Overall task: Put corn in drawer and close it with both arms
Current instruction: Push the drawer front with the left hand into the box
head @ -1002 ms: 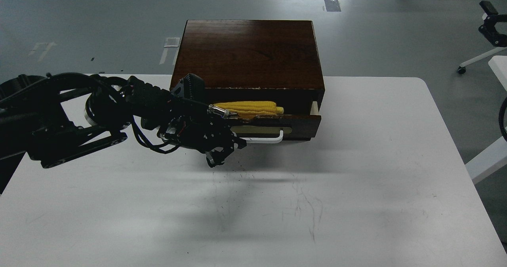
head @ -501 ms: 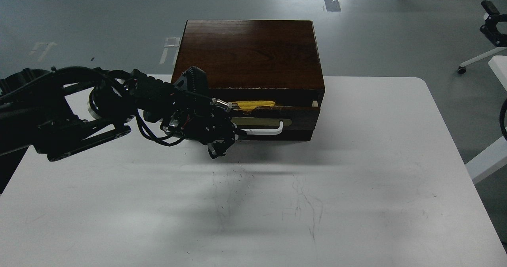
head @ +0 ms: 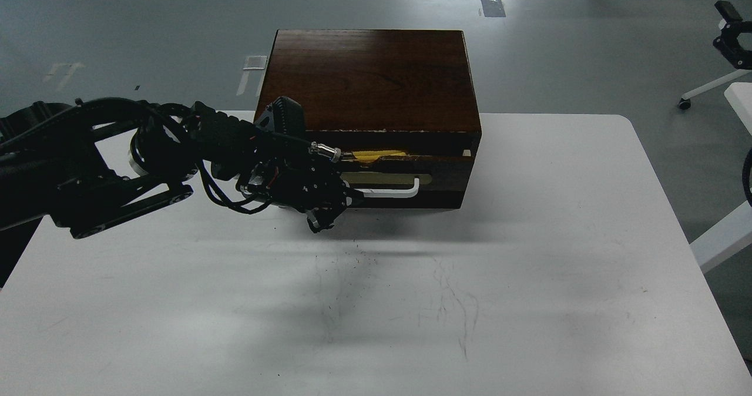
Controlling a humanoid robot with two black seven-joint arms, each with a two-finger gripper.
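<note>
The dark brown wooden box (head: 370, 79) stands at the table's far middle. Its drawer (head: 437, 171) is pushed almost fully in, with only a narrow gap under the box's chipped top edge. A thin strip of the yellow corn (head: 376, 155) shows through that gap; the remainder of the cob is hidden. My left arm comes in from the left, and its gripper (head: 330, 209) is against the drawer front at the left end of the white bar handle (head: 392, 193). The gripper is dark, and I cannot tell its fingers apart. My right gripper is out of view.
The box sits on a white table (head: 529, 278) with scuff marks near the middle front. A black cable loop (head: 746, 175) shows at the right edge. A white stand with black equipment (head: 731, 37) is on the floor at the far right.
The drawer has slid inward, from partly open with most of the corn showing to almost shut. My left gripper has moved with the drawer front toward the box.
</note>
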